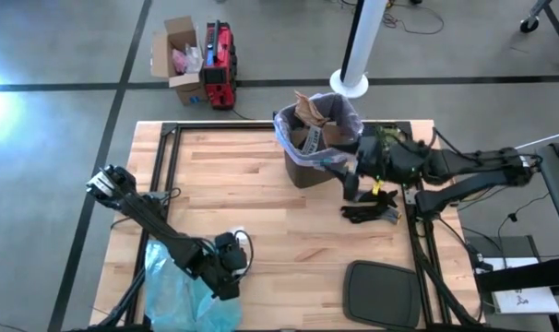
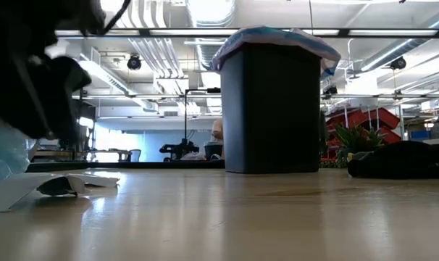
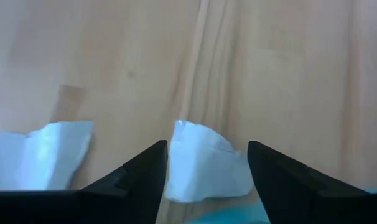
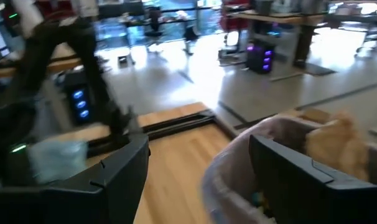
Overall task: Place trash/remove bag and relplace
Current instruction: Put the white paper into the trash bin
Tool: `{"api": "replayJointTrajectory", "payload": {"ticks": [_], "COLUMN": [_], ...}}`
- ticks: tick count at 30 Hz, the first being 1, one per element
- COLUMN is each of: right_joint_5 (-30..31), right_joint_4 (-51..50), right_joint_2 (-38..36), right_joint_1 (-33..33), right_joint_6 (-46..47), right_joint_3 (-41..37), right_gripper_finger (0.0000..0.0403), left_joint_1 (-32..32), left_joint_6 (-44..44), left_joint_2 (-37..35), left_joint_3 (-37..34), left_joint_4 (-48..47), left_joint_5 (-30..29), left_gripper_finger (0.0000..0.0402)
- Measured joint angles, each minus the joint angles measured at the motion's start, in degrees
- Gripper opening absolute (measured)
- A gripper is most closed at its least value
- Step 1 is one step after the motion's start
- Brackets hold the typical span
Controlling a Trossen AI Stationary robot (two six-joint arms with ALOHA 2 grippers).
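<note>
The black bin (image 1: 309, 164) stands at the table's far right, lined with the lavender-pink bag (image 1: 344, 112). Brown cardboard trash (image 1: 309, 111) pokes out of it. My right gripper (image 1: 347, 172) is open at the bin's right side. In its wrist view (image 4: 198, 180) the bag's rim (image 4: 229, 165) runs between the fingers; I cannot tell whether they touch it. My left gripper (image 1: 233, 254) is open near the near-left edge. Its fingers stand on either side of a white paper bit (image 3: 204, 167) lying flat on the wood, beside the light-blue bag (image 1: 183, 293).
A second white paper piece (image 3: 42, 163) lies close to the left gripper. A black lid (image 1: 381, 293) rests at the near right edge. A dark bundle (image 1: 372, 210) lies in front of the right arm. Bare wood spans the table's middle (image 1: 261, 184).
</note>
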Motion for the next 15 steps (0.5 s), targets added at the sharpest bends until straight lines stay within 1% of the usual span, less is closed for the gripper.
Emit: {"api": "replayJointTrajectory", "payload": {"ticks": [5,12,15], "right_joint_5": [0.0,0.1,0.1], "right_joint_4": [-0.1,0.1,0.3], "right_joint_2": [0.1,1.7,2.7], "right_joint_1": [3.1,5.3,6.0], "right_joint_6": [3.4,5.2,5.0], "right_joint_3": [-2.6,-3.0,-2.4], "right_gripper_finger": [0.0255,0.0272,0.0279], "left_joint_1": [-0.1,-0.1,-0.1], "left_joint_6": [0.7,8.5,10.1], "left_joint_2": [0.0,0.0,0.0], "left_joint_3": [-4.2,-7.2,-8.6], "left_joint_4": [7.2,7.8,8.3], "left_joint_5": [2.5,1.6,1.5], "left_gripper_finger": [0.0210,0.0238,0.0251]}}
